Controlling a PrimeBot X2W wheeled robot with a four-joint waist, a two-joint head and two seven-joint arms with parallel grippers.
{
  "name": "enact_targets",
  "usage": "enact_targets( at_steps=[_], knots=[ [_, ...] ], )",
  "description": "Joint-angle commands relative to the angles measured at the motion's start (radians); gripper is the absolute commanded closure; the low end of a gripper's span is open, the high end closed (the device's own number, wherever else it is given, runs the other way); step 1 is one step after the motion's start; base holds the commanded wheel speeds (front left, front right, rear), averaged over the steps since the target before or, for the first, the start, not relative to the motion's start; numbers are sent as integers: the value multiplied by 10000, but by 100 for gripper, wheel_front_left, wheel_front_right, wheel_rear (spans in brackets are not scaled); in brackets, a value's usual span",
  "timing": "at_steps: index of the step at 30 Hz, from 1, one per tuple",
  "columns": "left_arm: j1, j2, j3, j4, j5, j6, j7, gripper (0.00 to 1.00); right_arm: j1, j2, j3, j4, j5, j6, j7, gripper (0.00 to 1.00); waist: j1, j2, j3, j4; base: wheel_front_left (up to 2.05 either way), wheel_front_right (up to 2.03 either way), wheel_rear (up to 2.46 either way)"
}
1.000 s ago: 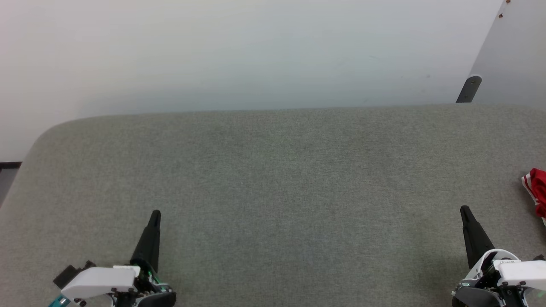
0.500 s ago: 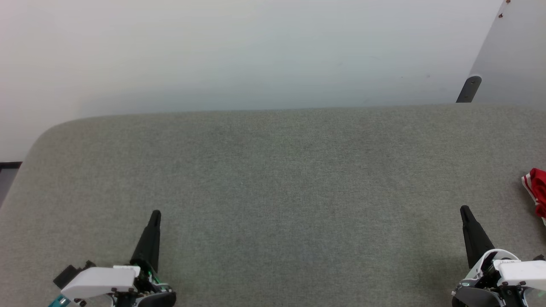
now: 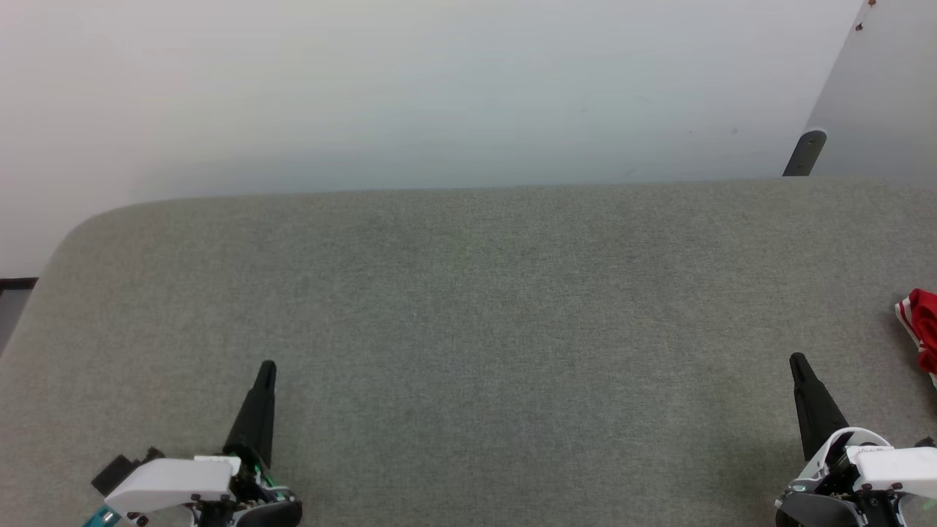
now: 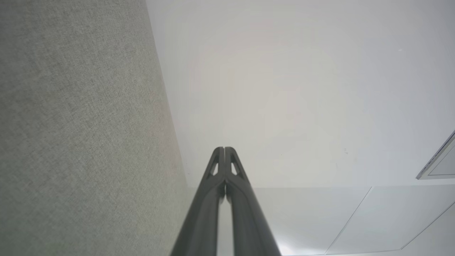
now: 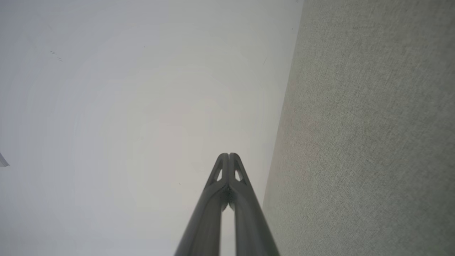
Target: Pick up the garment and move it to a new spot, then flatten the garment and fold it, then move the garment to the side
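The grey fabric worktop (image 3: 468,293) spans the view. The left hand (image 3: 266,368) is at near left, fingers pressed together and holding nothing. The right hand (image 3: 797,360), near right, is the same. The red-white garment (image 3: 924,326) lies at the right edge, not touching either hand.

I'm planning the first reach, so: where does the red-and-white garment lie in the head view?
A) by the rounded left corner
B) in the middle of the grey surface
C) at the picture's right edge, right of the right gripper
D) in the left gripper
C: the garment pokes in at the right edge, lying on the grey surface to the right of the shut right gripper.
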Motion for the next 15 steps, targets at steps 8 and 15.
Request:
enact_targets(
  at_steps=[8, 15],
  knots=[
    [-95, -5, 18, 13, -32, -64, 16, 100, -31, 36, 34, 2, 37, 4, 2, 100, 0, -1, 0, 0, 0, 0, 0],
    [-95, -5, 16, 13, -32, -64, 15, 100, -31, 35, 32, 2, 38, 4, 2, 100, 0, -1, 0, 0, 0, 0, 0]
  ],
)
